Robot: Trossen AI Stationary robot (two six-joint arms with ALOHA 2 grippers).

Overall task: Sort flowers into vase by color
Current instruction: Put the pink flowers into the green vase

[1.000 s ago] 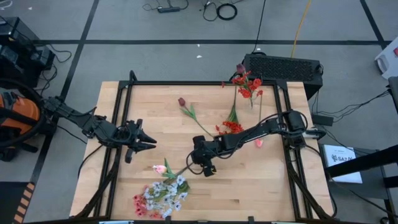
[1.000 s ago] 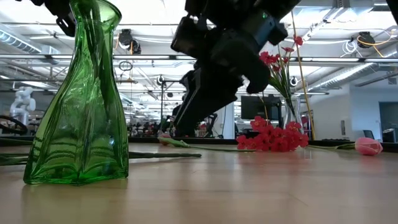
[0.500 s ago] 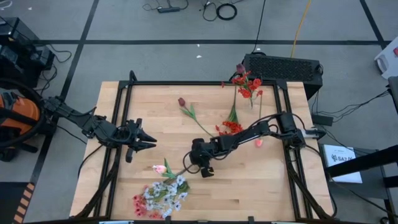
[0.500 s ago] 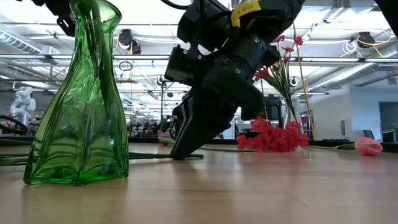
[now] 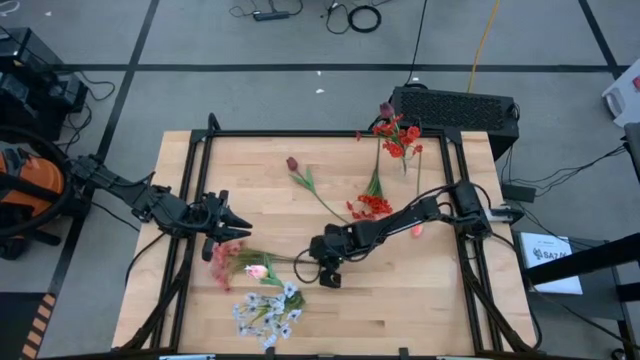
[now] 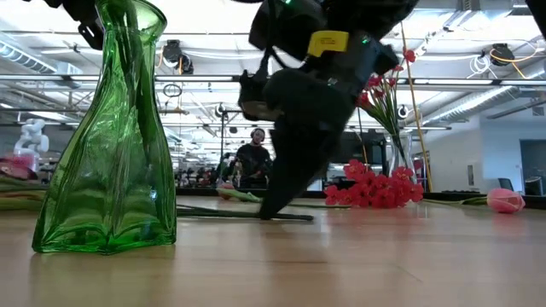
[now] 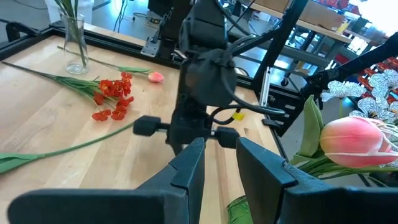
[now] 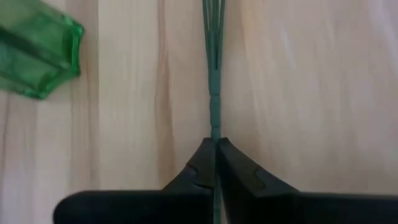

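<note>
Light wood table, black-framed; grey floor, open workshop behind. One green vase, one clear vase. Right gripper pinching a flower stem mid-table; left gripper spread, waiting at left

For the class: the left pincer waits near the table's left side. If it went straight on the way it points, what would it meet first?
Probably the right pincer, shut on a green flower stem: the left wrist view looks past the left pincer directly at it. A pink tulip lies just off that line; depth is uncertain.

Green vase and flowers crowd the near-left table.
</note>
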